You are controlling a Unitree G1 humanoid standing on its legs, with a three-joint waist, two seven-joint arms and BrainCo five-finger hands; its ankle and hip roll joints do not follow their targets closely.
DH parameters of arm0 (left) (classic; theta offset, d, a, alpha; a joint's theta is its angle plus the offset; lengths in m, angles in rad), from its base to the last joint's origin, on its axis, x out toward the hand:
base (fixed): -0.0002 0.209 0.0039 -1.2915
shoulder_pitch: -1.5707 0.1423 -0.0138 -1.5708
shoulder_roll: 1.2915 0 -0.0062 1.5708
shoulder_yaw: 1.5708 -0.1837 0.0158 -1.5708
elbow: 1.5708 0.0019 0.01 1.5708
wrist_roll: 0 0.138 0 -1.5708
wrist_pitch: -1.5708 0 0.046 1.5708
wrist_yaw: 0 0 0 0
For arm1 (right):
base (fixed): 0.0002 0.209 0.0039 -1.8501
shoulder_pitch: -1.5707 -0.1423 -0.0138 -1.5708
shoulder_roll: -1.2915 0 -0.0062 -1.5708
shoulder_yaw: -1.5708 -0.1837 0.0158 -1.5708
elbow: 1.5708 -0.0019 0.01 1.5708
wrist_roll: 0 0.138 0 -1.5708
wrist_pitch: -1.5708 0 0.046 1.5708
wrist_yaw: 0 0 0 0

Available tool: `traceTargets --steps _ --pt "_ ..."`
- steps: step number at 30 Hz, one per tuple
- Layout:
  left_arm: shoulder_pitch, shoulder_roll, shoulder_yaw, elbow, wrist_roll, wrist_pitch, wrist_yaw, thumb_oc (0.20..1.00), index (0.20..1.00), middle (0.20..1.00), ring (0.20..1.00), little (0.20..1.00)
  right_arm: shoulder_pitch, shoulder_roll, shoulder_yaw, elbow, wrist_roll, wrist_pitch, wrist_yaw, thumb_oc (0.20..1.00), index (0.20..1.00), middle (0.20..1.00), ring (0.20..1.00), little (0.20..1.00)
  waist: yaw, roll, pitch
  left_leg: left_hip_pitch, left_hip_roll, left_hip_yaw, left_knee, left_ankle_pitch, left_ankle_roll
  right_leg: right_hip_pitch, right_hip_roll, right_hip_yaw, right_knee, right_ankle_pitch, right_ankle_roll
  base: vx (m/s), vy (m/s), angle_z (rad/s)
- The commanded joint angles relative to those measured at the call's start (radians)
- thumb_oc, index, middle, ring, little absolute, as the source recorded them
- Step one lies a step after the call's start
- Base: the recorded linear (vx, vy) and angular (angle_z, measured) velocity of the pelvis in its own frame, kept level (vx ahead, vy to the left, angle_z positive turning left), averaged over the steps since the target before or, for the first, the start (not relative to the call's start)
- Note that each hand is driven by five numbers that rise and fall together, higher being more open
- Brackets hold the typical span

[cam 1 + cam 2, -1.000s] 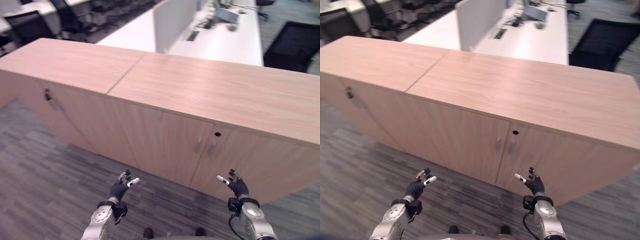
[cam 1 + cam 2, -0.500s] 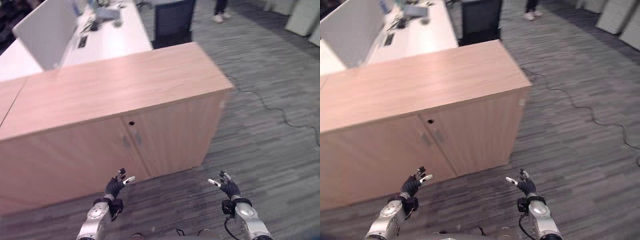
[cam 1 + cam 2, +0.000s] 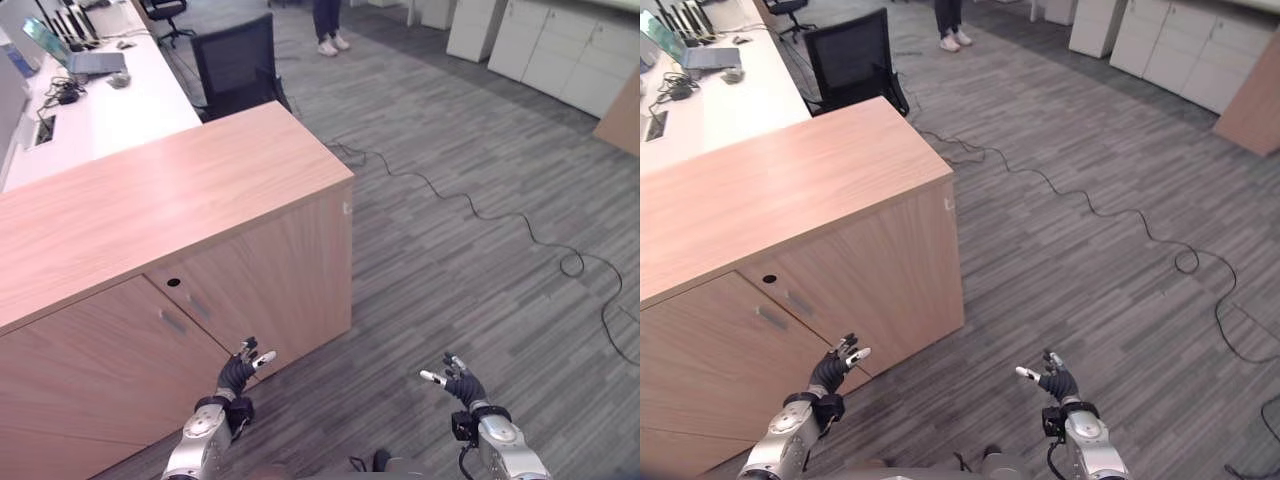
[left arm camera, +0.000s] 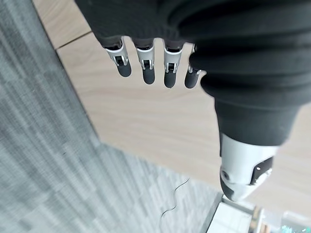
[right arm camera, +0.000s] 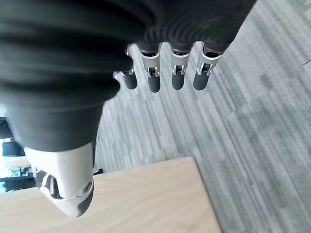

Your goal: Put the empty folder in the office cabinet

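you have the cabinet (image 3: 180, 270) on the left of the head views, a wood unit with a flat bare top (image 3: 150, 200). its two front doors (image 3: 120, 360) are shut, with a pair of small handles (image 3: 185, 315) side by side at their meeting edge and a round lock (image 3: 173, 283) just above them. the cabinet's right end panel (image 3: 290, 270) faces the grey carpet (image 3: 450, 250).

your left hand (image 3: 238, 372) is low in front of the doors, near them but not touching, fingers (image 4: 146, 68) straight and relaxed, thumb apart, holding nothing. your right hand (image 3: 458, 383) is over the carpet, well apart from the cabinet's corner, fingers (image 5: 177, 73) likewise straight and loose, with nothing in them. no folder can be made out in either hand, on the cabinet top or on the carpet.

beyond the cabinet's far edge is a white desk (image 3: 90, 110) with a laptop (image 3: 75, 60) and small items you can't tell apart. a black chair (image 3: 235, 65) is at the desk's end, just past the cabinet's far right corner. a person's legs (image 3: 328, 25) are on the carpet further back. a thin cable (image 3: 480, 215) snakes across the carpet from near the chair towards the right. white cabinets (image 3: 540, 45) line the far right wall.
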Motion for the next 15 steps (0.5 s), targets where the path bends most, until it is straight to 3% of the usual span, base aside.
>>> traceTargets --steps 1,7,15 --pt "-0.019 0.030 0.006 -0.038 -0.012 -0.053 0.009 1.000 1.000 1.000 1.000 1.000 -0.043 0.018 0.000 -0.020 0.001 -0.052 -0.005 1.000 1.000 1.000 1.000 1.000 0.023 -0.020 -0.003 -0.016 0.013 0.064 0.109 -0.066 -0.015 0.079 -0.038 -0.108 -0.060 -0.038 0.151 0.05 0.056 -0.15" --pt "-0.022 0.034 -0.012 -0.021 0.009 -0.051 0.008 1.000 1.000 1.000 1.000 1.000 -0.042 0.035 0.011 -0.023 -0.002 -0.048 -0.003 1.000 1.000 1.000 1.000 1.000 0.011 -0.014 -0.021 0.053 -0.002 0.083 -0.014 -0.034 -0.003 0.082 -0.038 -0.120 -0.058 -0.034 0.157 0.02 0.068 -0.11" --pt "-0.011 0.034 -0.020 -0.011 0.013 -0.050 0.005 1.000 1.000 1.000 1.000 1.000 -0.051 0.045 0.034 -0.024 -0.019 -0.043 0.002 1.000 1.000 1.000 1.000 1.000 0.028 -0.018 -0.034 0.082 -0.015 0.090 -0.061 -0.016 -0.001 0.098 -0.044 -0.135 -0.064 -0.035 0.166 0.02 0.049 0.09"
